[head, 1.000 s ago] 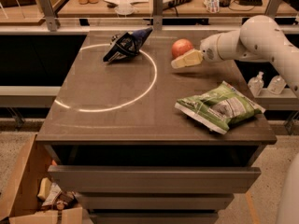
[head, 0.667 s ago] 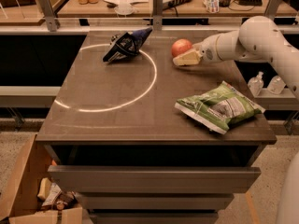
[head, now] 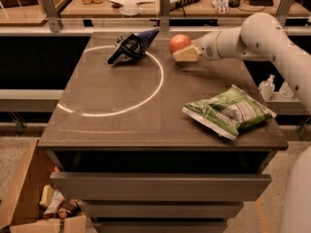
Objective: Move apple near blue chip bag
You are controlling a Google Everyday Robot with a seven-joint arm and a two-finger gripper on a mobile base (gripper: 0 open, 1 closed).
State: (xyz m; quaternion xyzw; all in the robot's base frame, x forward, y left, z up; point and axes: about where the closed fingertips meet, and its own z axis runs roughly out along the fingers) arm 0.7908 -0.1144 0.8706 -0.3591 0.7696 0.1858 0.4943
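While the gripper (head: pixel 184 54) hangs over the far right part of the desk (head: pixel 121 130), its fingers look closed on the apple (head: pixel 178 41). They catch only its lower side, so most of the fruit bulges above and just left of them. The blue bag (head: pixel 130 47) lies further left of the fingers, near but apart from the apple, with its pointed tip aimed back toward them. Main risk: the hold looks shallow and the skin is smooth, so a quick sideways move could pop the apple out. It's round, so it would likely roll, maybe off the far edge just behind the fingers. Second risk: carrying too far left or too low, so apple or fingers clip the bag tip and shove the light bag away. Third: letting go from too high, so the apple bounces or rolls away from the bag. The green bag (head: pixel 228 111) sits well off on the near side of the fingers, no real hazard.
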